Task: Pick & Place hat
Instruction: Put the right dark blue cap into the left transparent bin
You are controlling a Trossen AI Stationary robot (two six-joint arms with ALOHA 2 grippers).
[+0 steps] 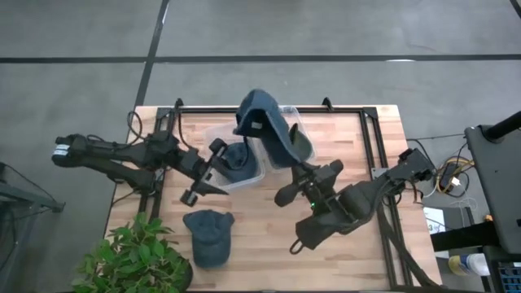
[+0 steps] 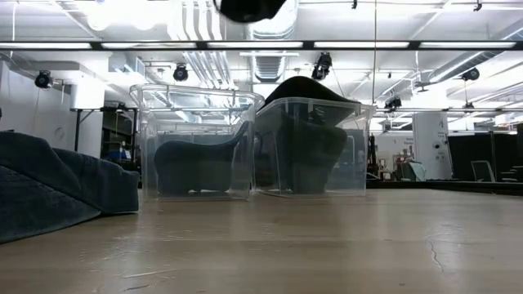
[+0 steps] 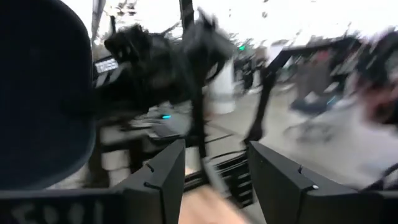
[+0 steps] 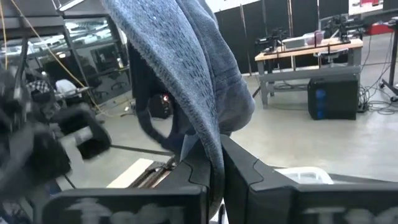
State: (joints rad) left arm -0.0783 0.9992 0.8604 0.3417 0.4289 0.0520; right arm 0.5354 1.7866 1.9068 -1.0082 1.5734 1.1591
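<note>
Wooden table (image 1: 350,146) bearing two clear bins (image 1: 244,159); above them, the right gripper (image 1: 286,195) is clamping a blue cap (image 1: 264,126), the left gripper (image 1: 195,189) gaping empty.

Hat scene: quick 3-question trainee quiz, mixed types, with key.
1. True or false: the left claw is holding a hat.
2. Which claw grips the raised blue hat? A) left B) right C) neither
3. How many hats lie on the bare table, outside the clear bins?

Key:
1. False: it is open, with nothing between its fingers.
2. B: the right claw is shut on the raised blue hat.
3. One: the hat near the plant.
</note>
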